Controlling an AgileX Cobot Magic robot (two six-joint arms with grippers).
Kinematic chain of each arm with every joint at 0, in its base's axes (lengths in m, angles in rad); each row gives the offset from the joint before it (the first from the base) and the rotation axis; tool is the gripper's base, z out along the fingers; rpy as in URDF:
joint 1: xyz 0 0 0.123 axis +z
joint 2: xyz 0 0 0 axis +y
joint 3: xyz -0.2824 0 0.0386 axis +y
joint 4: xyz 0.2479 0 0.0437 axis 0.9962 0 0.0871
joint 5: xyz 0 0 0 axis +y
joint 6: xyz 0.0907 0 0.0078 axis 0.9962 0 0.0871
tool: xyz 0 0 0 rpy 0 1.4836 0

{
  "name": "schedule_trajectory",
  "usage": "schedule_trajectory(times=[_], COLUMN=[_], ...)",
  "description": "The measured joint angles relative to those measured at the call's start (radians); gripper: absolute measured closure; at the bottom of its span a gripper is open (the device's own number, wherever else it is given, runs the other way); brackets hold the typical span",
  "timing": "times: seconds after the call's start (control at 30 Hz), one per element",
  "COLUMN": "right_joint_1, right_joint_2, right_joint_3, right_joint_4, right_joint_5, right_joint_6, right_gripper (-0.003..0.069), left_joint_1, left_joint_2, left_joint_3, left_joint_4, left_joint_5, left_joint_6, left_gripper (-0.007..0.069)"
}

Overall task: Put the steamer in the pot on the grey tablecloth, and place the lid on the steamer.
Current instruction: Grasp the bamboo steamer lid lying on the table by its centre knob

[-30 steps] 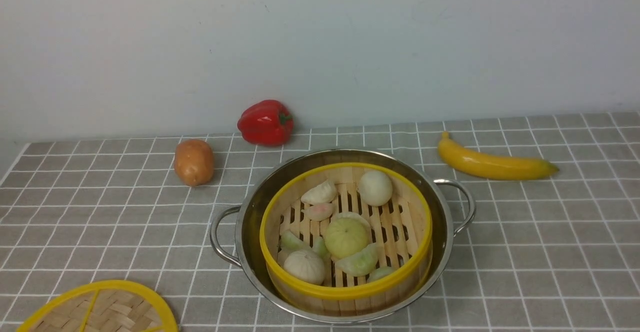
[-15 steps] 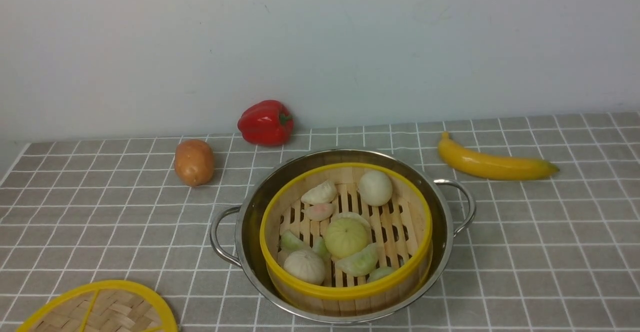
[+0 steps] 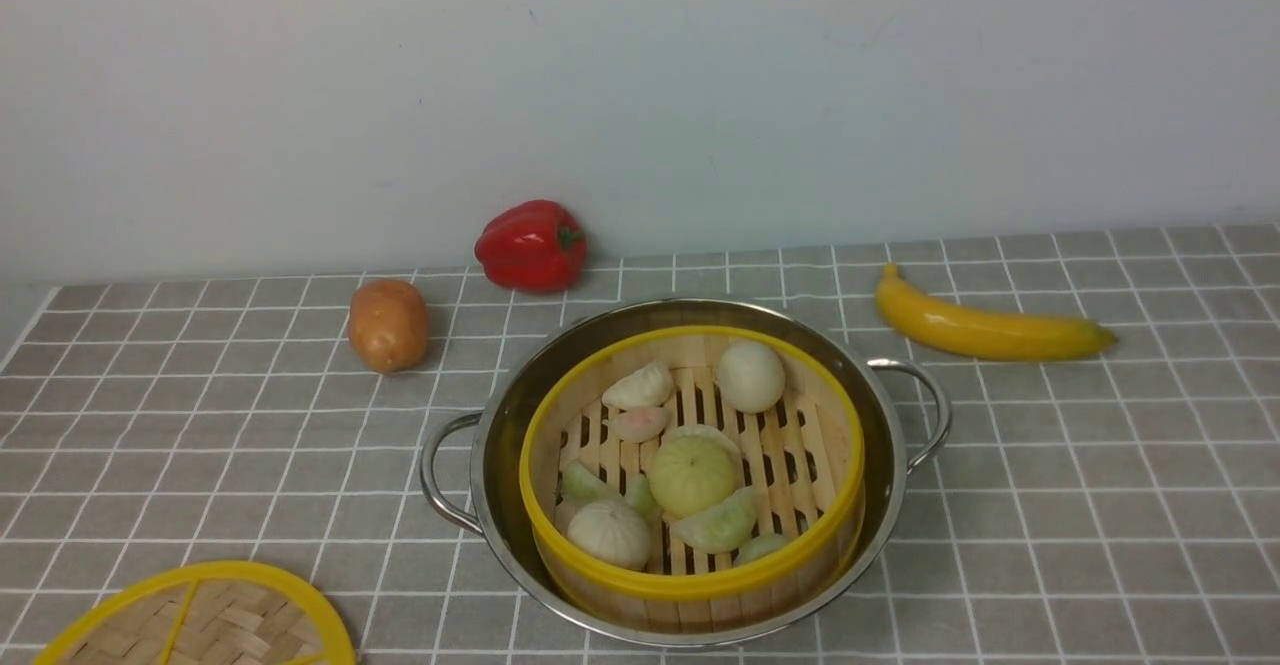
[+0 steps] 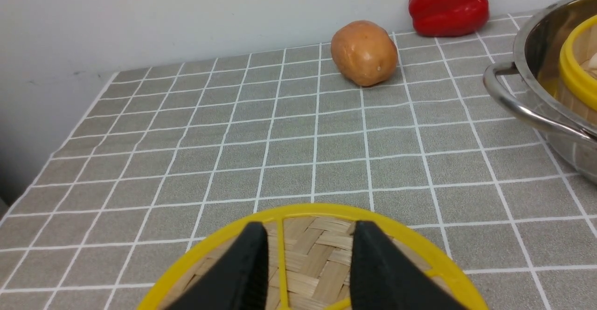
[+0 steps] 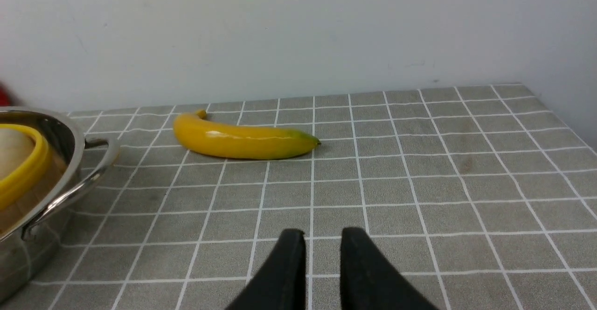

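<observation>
The lid (image 3: pixel 200 620) lies flat on the grey tablecloth (image 3: pixel 1050 505), near-left of the pot (image 3: pixel 497 465) and apart from it. The left gripper (image 4: pixel 308 228) is well above it, pointing forward, fingers moderately apart astride one yellow spoke (image 4: pixel 280 254), nothing pinched. Left arm is nearer. The right gripper (image 5: pixel 322 233) is near-right of the pot, gap narrow, empty. The steamer (image 3: pixel 690 585) sits in the pot, uncovered.

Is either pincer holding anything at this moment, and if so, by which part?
Nothing is held. The left pincer stands open over the lid, one yellow spoke between its fingers, ungripped. The right pincer is open over bare grey tablecloth.
</observation>
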Motion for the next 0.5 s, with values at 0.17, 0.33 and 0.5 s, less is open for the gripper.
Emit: schedule_trajectory(times=[0.17, 0.33, 0.5], right_joint_1=[0.0, 0.0, 0.0], right_joint_2=[0.0, 0.0, 0.0], right_joint_3=[0.0, 0.0, 0.0], right_joint_4=[0.011, 0.105, 0.15], right_joint_5=[-0.002, -0.002, -0.002], right_joint_6=[0.0, -0.085, -0.185], right_gripper=[0.0501, 0.0489, 0.0477], left_joint_1=[0.0, 0.0, 0.0], left_joint_2=[0.0, 0.0, 0.0], left_joint_3=[0.0, 0.0, 0.0], left_joint_4=[0.0, 0.0, 0.0], left_joint_5=[0.0, 0.0, 0.0], left_joint_6=[0.0, 0.0, 0.0], left_gripper=[0.0382, 0.0382, 0.0382])
